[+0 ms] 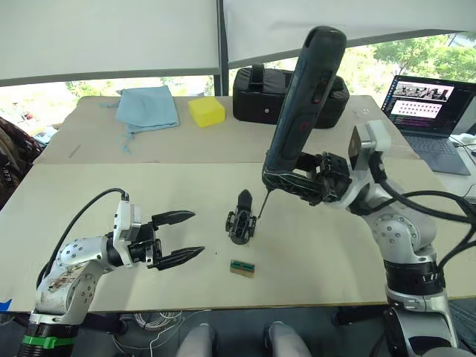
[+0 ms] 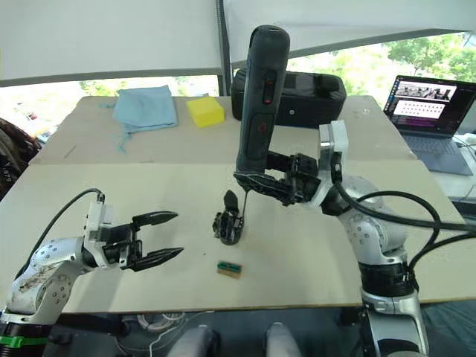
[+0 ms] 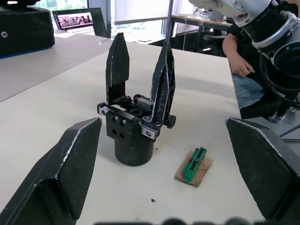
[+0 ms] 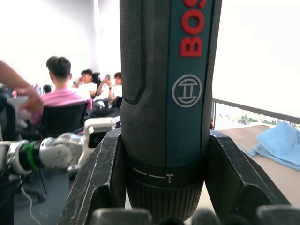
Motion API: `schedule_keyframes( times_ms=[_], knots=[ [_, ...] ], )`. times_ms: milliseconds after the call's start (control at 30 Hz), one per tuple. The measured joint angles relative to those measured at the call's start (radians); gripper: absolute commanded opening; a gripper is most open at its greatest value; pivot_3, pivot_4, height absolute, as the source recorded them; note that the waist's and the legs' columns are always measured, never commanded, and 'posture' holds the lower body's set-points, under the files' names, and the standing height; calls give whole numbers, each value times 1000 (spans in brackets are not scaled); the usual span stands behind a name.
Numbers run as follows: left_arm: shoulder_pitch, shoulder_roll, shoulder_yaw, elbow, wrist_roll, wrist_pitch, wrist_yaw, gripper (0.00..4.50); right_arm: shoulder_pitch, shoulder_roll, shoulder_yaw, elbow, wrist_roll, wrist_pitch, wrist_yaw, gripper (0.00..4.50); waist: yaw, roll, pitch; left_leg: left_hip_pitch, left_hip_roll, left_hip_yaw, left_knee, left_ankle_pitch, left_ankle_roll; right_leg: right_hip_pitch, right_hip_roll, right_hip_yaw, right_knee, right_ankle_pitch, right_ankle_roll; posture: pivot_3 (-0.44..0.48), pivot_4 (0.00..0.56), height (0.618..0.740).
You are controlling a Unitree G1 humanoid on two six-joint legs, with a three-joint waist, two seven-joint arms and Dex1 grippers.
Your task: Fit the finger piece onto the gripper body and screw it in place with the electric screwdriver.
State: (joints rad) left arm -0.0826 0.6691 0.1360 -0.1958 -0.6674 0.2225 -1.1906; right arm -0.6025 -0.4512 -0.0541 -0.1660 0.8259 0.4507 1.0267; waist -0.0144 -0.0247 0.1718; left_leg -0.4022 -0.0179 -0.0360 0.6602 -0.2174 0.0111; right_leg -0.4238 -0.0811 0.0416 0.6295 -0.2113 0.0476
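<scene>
The gripper body [image 1: 241, 219] stands upright on the table's middle, with two tapered black prongs rising from it. The finger piece [image 3: 163, 79] seems to be one of those prongs; which one I cannot tell. My right gripper [image 1: 291, 180] is shut on the lower end of the electric screwdriver [image 1: 305, 104]. The screwdriver is held nearly upright, its thin bit pointing down just beside the body's right side. My left gripper [image 1: 182, 236] hovers open a short way left of the body, fingers [image 3: 70, 164] pointing at it and holding nothing.
A small green-and-brown block [image 1: 242, 268] lies on the table just in front of the body. At the back stand a black bag [image 2: 297, 97], a yellow block [image 1: 206, 111] and a blue cloth [image 1: 149, 106]. A laptop [image 1: 428, 104] sits far right.
</scene>
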Motion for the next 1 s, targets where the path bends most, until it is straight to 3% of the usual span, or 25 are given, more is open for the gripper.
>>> schedule_keyframes(
  times_ms=[633,1000],
  knots=[
    [-15,-71,-16,38,87,-49,37,4500,-73,157,56,80,-85,-5,-4,1903,-1,0,0,0,0,0,0,0,0,-1,0,0,0,1,-1,0,150,740],
    [-22,-90,-53,38,132,-49,73,4500,-73,186,82,99,-140,-8,5,1903,-1,0,0,0,0,-1,0,0,0,-1,1,0,0,1,-1,0,150,740]
  ],
)
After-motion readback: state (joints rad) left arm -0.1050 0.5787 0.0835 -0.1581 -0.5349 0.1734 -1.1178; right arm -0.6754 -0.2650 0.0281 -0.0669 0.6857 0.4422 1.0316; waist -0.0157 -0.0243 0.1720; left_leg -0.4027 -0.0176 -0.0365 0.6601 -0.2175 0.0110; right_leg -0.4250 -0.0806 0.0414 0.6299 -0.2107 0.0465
